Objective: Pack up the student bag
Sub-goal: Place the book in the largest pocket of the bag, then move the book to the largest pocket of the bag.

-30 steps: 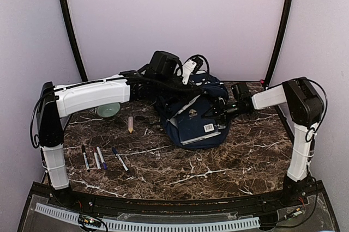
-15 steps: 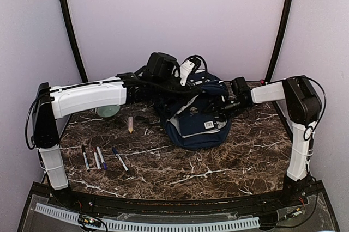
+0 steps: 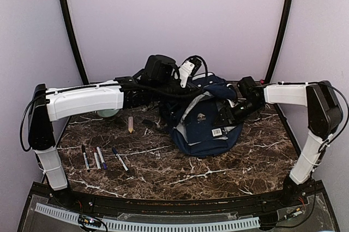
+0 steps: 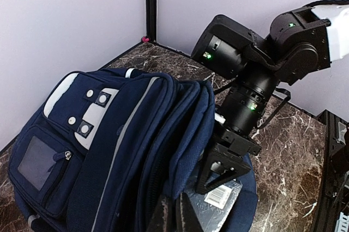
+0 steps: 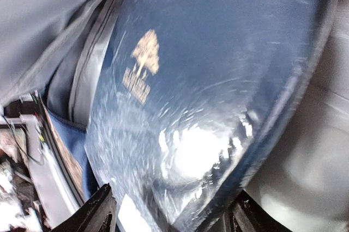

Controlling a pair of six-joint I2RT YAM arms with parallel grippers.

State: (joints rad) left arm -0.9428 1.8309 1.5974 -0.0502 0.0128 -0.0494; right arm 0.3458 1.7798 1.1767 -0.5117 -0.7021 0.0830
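Note:
The navy student bag (image 3: 197, 144) stands at the back centre-right of the table, its main opening held apart. In the left wrist view the bag (image 4: 109, 134) shows its grey-white patch. My left gripper (image 3: 163, 100) (image 4: 177, 213) is shut on the fabric edge of the bag's opening. My right gripper (image 3: 224, 116) (image 5: 172, 215) is letting go of a dark blue hardcover book (image 3: 203, 118) (image 5: 180, 79) with a gold tree logo, partly inside the opening. The book's barcode end (image 4: 221, 202) sticks out under the right gripper's fingers (image 4: 223, 166).
Four pens (image 3: 100, 157) lie on the marble table (image 3: 218, 175) at front left. A pinkish eraser (image 3: 131, 124) and a pale green round object (image 3: 107, 112) lie left of the bag, under my left arm. Dark frame poles stand at the back corners.
The bag and book have shifted right and toward the front. My right gripper moved right with the book and its arm stretched out. My left arm lifted the bag's edge a little higher.

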